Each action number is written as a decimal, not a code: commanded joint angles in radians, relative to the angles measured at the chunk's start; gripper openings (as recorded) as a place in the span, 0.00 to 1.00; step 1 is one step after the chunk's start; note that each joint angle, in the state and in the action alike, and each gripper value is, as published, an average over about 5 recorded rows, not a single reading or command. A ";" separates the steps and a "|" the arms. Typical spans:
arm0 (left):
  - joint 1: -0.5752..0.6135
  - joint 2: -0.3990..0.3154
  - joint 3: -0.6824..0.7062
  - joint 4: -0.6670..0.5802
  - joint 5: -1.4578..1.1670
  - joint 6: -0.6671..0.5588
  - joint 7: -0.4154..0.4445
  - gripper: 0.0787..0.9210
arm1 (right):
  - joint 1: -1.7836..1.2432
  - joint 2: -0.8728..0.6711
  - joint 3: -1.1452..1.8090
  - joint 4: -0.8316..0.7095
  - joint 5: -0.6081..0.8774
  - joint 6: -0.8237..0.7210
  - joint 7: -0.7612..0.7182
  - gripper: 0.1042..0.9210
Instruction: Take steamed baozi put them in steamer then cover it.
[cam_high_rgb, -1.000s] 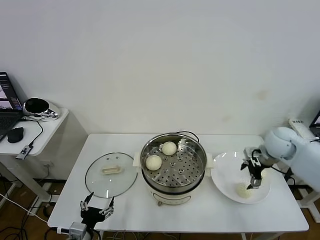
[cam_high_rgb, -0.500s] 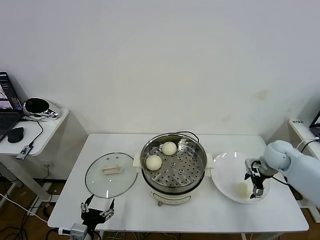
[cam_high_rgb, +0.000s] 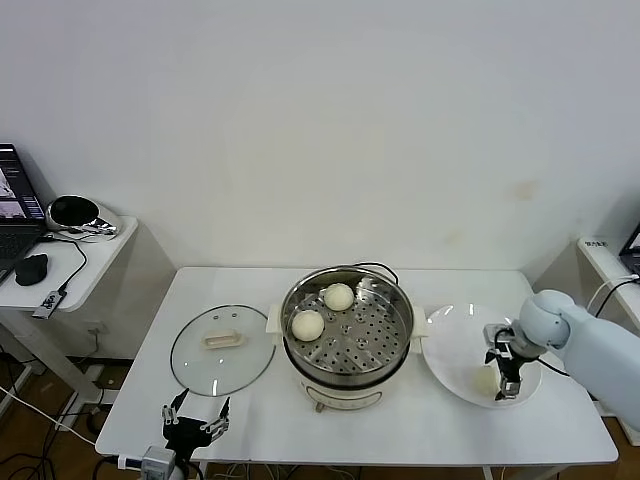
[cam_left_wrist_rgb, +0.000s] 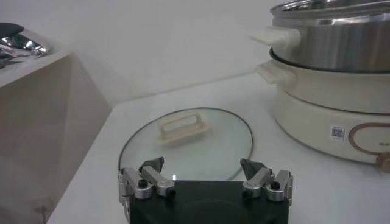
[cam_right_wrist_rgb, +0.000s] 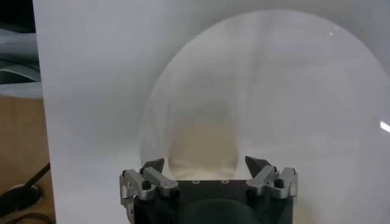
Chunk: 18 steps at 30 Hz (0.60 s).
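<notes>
The steel steamer (cam_high_rgb: 385, 345) stands mid-table with two cream-white baozi (cam_high_rgb: 338, 297) (cam_high_rgb: 307, 325) on its perforated tray. A third baozi (cam_high_rgb: 485, 380) lies on the white plate (cam_high_rgb: 452, 345) at the right; a fourth is there too, mostly hidden by my right gripper. My right gripper (cam_high_rgb: 504, 383) is low over the plate, open, right beside the third bun. In the right wrist view the bun (cam_right_wrist_rgb: 203, 143) sits just ahead of the open right gripper (cam_right_wrist_rgb: 205, 164). The glass cover (cam_high_rgb: 222, 350) lies flat left of the steamer. My left gripper (cam_high_rgb: 195, 424) is open and empty at the table's front edge, facing the cover (cam_left_wrist_rgb: 186, 143).
A side table (cam_high_rgb: 90, 255) with a laptop, mouse and cables stands to the left. The steamer's cream base and handle (cam_left_wrist_rgb: 277, 38) show in the left wrist view. The plate's rim (cam_right_wrist_rgb: 152, 115) lies near the table's right edge.
My right gripper has come down lower onto the plate and closer to the bun, its jaws staying open. The left arm, the cover and the steamer have not moved.
</notes>
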 joint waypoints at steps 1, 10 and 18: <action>0.000 0.000 0.001 0.000 0.000 0.000 0.000 0.88 | -0.011 0.008 0.006 -0.012 -0.005 0.001 0.005 0.87; -0.001 -0.001 0.004 0.001 0.000 0.000 -0.002 0.88 | -0.009 0.000 0.013 -0.009 0.009 -0.007 0.000 0.62; -0.007 -0.006 0.008 0.001 0.001 0.000 -0.003 0.88 | 0.045 -0.034 0.007 0.018 0.048 -0.014 -0.012 0.59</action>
